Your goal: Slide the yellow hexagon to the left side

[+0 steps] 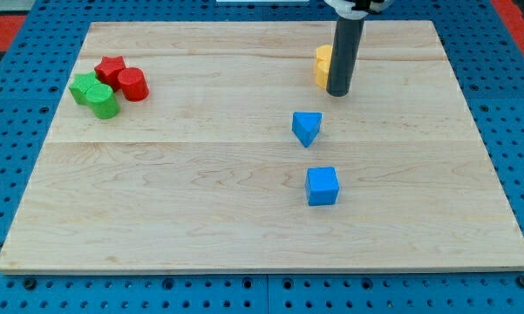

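now my tip (pixel 337 92) is touching the right side of the small yellow hexagon block (pixel 322 65), holding nothing. i think pushing slowly left is keeping it from slipping off.

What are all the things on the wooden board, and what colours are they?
Wooden board: one, light wood, fills most of the view.
Pegboard: one, blue, under and around the board.
Yellow blocks: two, near the view's top, right of centre, partly hidden.
Blue wedge-shaped block: one, mid-board.
Blue cube: one, below the wedge.
Red star, red cylinder, green star, green cylinder: one each, clustered upper left.
My tip: one dark rod, against a yellow block's right side.
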